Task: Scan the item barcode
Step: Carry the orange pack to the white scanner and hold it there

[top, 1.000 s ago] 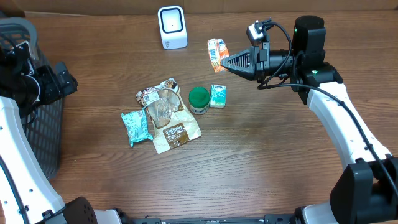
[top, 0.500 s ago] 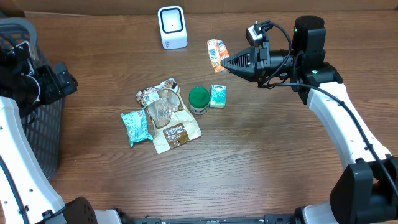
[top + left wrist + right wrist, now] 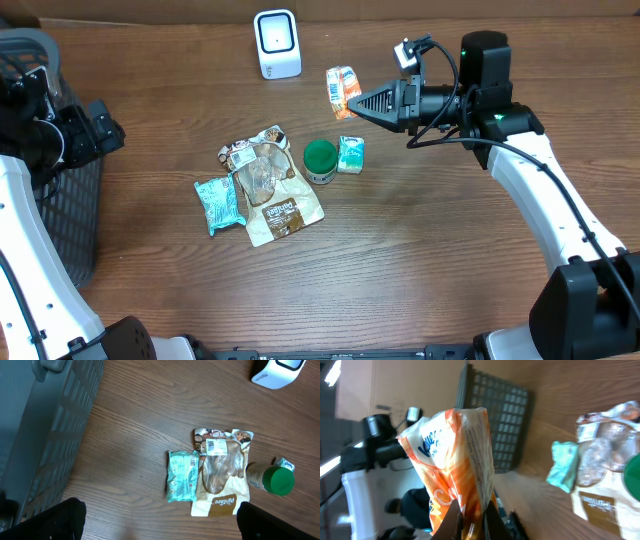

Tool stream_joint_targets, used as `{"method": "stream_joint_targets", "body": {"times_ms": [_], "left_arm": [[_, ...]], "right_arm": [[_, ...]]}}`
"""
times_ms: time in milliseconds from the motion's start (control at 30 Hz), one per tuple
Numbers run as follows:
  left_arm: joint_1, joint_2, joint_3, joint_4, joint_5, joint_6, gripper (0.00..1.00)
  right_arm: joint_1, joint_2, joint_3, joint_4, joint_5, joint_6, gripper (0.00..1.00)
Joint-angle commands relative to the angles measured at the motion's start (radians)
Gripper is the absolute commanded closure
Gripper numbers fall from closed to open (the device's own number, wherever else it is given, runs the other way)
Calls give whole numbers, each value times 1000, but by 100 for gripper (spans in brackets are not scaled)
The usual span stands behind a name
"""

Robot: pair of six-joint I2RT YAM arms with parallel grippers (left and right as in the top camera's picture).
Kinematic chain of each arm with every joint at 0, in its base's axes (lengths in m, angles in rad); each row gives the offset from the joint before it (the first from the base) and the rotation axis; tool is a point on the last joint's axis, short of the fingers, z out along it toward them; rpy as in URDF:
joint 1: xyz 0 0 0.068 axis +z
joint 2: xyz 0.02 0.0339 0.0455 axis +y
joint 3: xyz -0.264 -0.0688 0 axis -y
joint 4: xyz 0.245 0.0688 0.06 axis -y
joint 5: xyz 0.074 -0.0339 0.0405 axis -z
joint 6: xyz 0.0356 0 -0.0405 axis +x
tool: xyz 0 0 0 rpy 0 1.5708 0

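Orange packet in right claw; its barcode, seemingly, shows overhead only.

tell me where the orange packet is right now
In the overhead view the orange packet is pinched in the right hand, just right of the white scanner and farther back than the green-lidded jar.

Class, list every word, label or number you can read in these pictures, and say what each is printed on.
"Puritee", or close to it: white lettering on the tan pouch; the last letters are uncertain.
Blue lettering on the orange packet in the right gripper: creased, not readable.
White sticker above the pouch's window: too small.
Teal packet and scanner: print too blurred.
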State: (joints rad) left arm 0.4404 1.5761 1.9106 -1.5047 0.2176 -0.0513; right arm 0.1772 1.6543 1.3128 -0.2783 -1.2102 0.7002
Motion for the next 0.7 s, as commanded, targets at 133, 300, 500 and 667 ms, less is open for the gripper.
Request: {"method": "stream_joint_targets", "body": {"times_ms": [133,300,500,667], "left_arm": [[-1,8,22,-3,15,15,0],[-1,8,22,-3,15,15,1],[-1,8,22,-3,15,14,1],[-1,8,22,-3,15,14,0]], "right_arm": [[53,-3,164,-319,453,-221,96],[148,-3,256,-468,787,-264,96],[222,77,518,-589,1051,-317,96],[288,286,845,-671,1241,-419,96]]}}
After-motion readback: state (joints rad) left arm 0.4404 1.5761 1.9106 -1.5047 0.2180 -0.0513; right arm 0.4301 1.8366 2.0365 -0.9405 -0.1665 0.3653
